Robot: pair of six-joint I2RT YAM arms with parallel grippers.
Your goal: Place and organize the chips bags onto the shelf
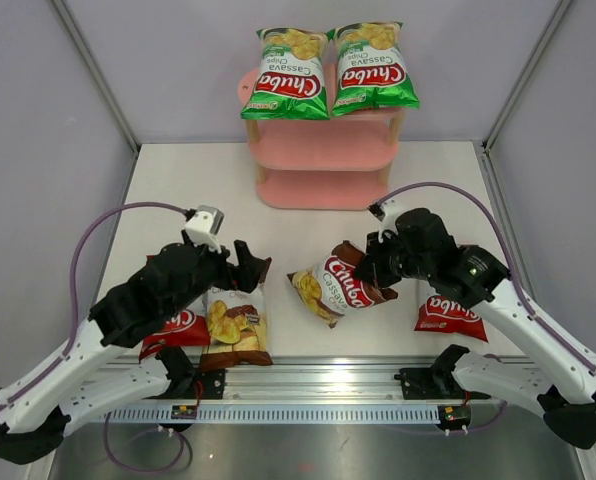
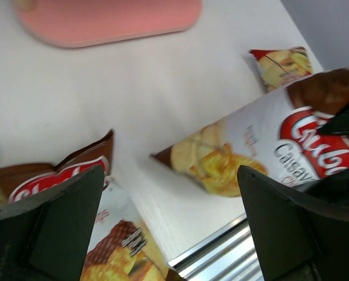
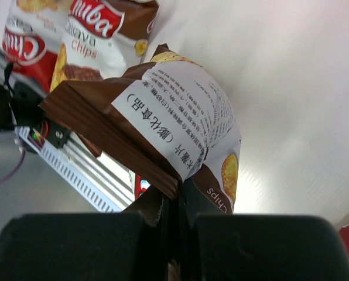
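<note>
The right gripper is clamping a brown bag by its crimped edge, holding it tilted before the shelf. The grip is looking thin, so slow carrying seems wise. The left gripper is hanging with fingers apart

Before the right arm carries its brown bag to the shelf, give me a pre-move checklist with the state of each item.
1. Right gripper hold on the brown bag: ok, jaws shut on its sealed edge.
2. Left gripper out of the way: ok, open, over the other brown bag, apart from the held one.
3. Top tier of the shelf free: not ok, two green bags fill it.
4. Middle tier free: cannot tell, front shows bare, back is hidden under the top board.
5. Path to the shelf: ok, bare table between.
</note>
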